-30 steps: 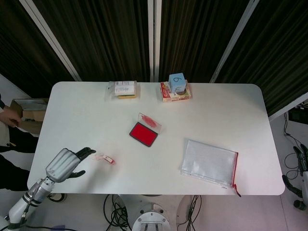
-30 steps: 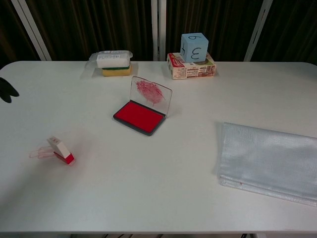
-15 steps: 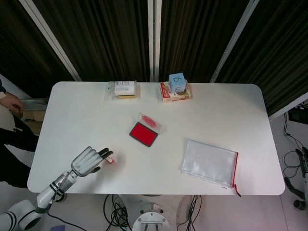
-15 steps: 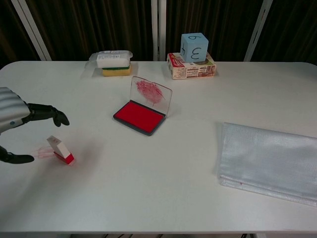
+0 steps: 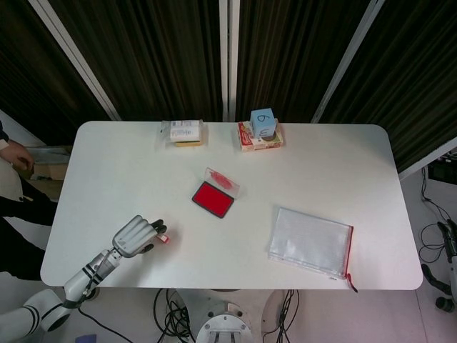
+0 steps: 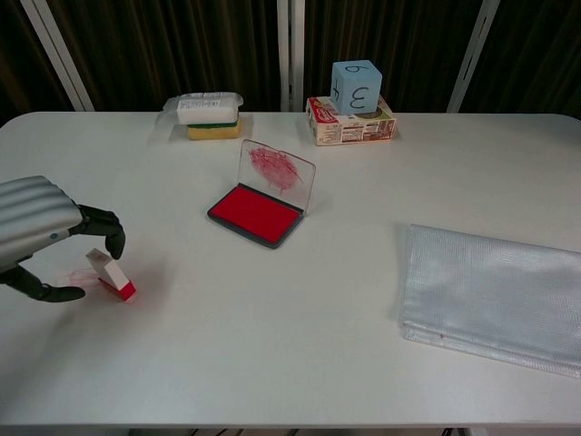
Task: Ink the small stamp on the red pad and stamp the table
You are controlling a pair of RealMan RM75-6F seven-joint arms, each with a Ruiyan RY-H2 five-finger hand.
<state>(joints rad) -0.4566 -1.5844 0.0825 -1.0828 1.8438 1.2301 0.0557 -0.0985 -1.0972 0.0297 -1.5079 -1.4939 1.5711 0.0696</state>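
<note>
The small stamp (image 6: 111,274), white with a red end, lies on its side on the white table (image 6: 300,336) near the front left; in the head view the small stamp (image 5: 163,238) shows just past the fingertips. My left hand (image 6: 47,238) arches over it, fingers (image 6: 107,231) curled down around the stamp's near end, thumb low at its left; no grip on it shows. From above, the left hand (image 5: 135,236) covers only part of the stamp. The red ink pad (image 6: 255,213) lies open mid-table, lid (image 6: 277,173) upright and ink-smeared; the ink pad (image 5: 213,197) is well right of the hand. My right hand is off the table, at the right edge of the head view.
A clear zip pouch (image 6: 495,295) lies at the front right. At the back edge stand a packaged sponge (image 6: 210,115) and a blue cube (image 6: 355,86) on a flat carton (image 6: 349,124). A person (image 5: 13,161) stands beyond the table's left end.
My left hand came in from the left edge, reached the stamp and lowered its fingers around it. The stamp itself has not moved.
</note>
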